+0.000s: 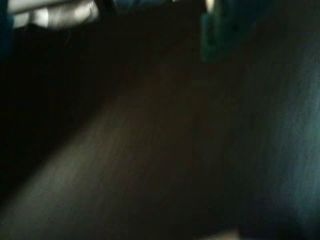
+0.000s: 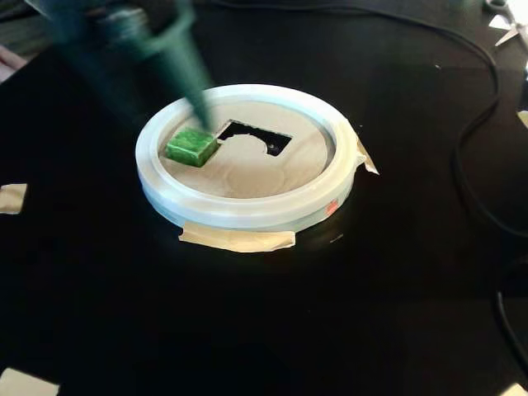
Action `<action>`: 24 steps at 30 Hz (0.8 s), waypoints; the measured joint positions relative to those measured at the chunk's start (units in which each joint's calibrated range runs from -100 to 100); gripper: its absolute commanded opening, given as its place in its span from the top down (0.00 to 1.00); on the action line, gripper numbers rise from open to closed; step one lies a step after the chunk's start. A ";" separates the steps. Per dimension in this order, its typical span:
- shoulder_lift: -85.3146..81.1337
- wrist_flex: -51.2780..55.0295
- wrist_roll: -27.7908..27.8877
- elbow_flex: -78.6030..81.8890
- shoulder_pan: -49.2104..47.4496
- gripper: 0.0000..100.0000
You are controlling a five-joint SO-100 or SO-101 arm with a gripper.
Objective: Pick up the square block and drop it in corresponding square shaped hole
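The gripper (image 2: 200, 110) is blurred, so its opening cannot be told. The square block (image 2: 191, 146) lies just below its tip, on the cardboard disc (image 2: 247, 177).

The square block (image 2: 191, 145) rests on the tan cardboard disc (image 2: 247, 177) inside the white ring rim (image 2: 247, 210), just left of the notched cut-out (image 2: 256, 138); the blurred end effector (image 2: 200, 107), possibly closed, hovers above it

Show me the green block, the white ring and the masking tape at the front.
green block (image 2: 191, 146), fixed view, top face.
white ring (image 2: 247, 208), fixed view, front rim.
masking tape (image 2: 238, 240), fixed view, middle of strip.
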 measured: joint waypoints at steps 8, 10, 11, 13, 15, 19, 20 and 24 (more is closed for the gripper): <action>-25.59 -13.77 1.61 30.84 10.99 0.36; -37.81 -20.76 1.61 43.92 11.49 0.36; -41.11 -22.21 1.61 47.14 11.49 0.36; -48.68 -26.58 1.61 54.56 11.19 0.36; -59.83 -31.52 1.61 66.28 10.99 0.36; -71.87 -35.69 1.76 78.18 11.69 0.36; -77.66 -36.28 1.76 83.06 11.69 0.36; -85.42 -37.05 1.90 91.26 11.69 0.36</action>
